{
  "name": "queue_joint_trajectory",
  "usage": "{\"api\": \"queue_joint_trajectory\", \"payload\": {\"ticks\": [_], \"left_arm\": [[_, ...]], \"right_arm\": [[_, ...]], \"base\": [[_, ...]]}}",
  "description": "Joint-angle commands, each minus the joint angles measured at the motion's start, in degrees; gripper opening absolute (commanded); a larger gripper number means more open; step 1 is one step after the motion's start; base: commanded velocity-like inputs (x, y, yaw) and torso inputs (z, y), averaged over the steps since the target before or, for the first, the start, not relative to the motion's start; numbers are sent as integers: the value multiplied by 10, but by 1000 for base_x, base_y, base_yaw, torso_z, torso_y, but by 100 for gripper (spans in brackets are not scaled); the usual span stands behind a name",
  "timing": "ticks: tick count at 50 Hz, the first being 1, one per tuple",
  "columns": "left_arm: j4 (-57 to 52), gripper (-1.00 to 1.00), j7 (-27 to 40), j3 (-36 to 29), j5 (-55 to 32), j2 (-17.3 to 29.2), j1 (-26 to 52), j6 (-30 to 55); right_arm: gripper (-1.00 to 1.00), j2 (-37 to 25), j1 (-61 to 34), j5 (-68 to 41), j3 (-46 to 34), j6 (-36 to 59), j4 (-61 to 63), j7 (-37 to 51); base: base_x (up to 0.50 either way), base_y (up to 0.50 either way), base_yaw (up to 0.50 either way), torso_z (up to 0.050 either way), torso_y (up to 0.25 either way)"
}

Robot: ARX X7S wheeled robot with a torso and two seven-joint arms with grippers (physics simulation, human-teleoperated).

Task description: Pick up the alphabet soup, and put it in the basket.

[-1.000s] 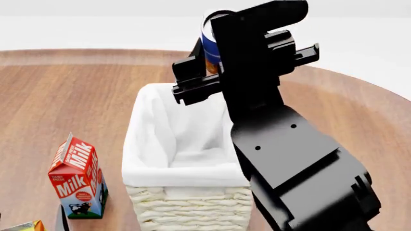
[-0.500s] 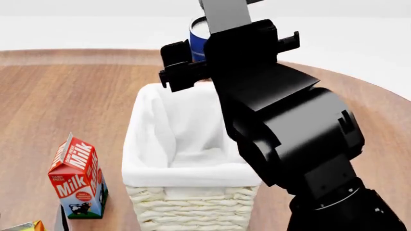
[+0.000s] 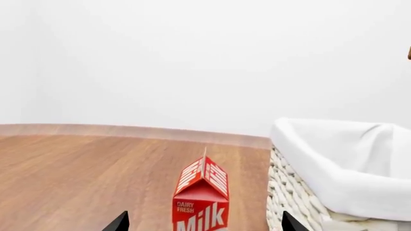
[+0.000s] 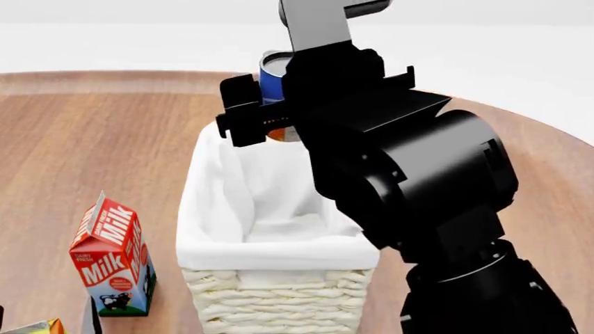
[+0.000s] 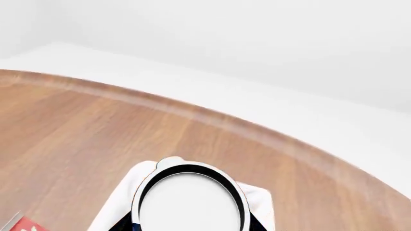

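Observation:
The alphabet soup point(image 4: 272, 76), a blue-labelled can with an orange bottom and pale top, is held in my right gripper point(image 4: 278, 104), which is shut on it above the far end of the basket point(image 4: 222, 236). In the right wrist view the can's pale top point(image 5: 189, 202) fills the space between the jaws, with the basket's white liner point(image 5: 260, 202) below it. The basket is a cream wicker box with a white cloth liner; it also shows in the left wrist view point(image 3: 340, 163). My left gripper point(image 3: 202, 224) is open, low near the table, facing the milk carton.
A red milk carton point(image 4: 111, 257) stands left of the basket on the round wooden table point(image 4: 83, 139); it also shows in the left wrist view point(image 3: 202, 197). A yellowish packet corner point(image 4: 33, 327) shows at the front left. My right arm hides the basket's right side.
My right gripper has carried the can left and down, from beyond the basket's far rim to over its far end. The left arm, carton and basket have not moved.

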State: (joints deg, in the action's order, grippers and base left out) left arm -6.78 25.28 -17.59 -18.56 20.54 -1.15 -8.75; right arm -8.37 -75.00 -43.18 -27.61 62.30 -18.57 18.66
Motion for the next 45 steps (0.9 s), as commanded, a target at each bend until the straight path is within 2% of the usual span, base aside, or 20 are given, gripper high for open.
{"api": "queue_joint_trajectory", "payload": {"ticks": [1, 27, 34, 45], "left_arm": [[-2, 100, -1, -3, 2, 2, -1, -4], [-5, 100, 2, -10, 11, 5, -2, -6], [2, 100, 19, -16, 44, 4, 2, 0], [-9, 100, 21, -17, 48, 11, -4, -2]], "right_arm": [[-100, 5, -8, 0, 5, 11, 2, 0], [-100, 3, -6, -8, -14, 2, 4, -3], [-100, 0, -4, -7, -22, -4, 1, -7], [-100, 3, -6, -4, -33, -12, -8, -10]], "base": [[0, 0, 0, 0, 0], [0, 0, 0, 0, 1], [0, 0, 0, 1, 1], [0, 0, 0, 0, 0]]}}
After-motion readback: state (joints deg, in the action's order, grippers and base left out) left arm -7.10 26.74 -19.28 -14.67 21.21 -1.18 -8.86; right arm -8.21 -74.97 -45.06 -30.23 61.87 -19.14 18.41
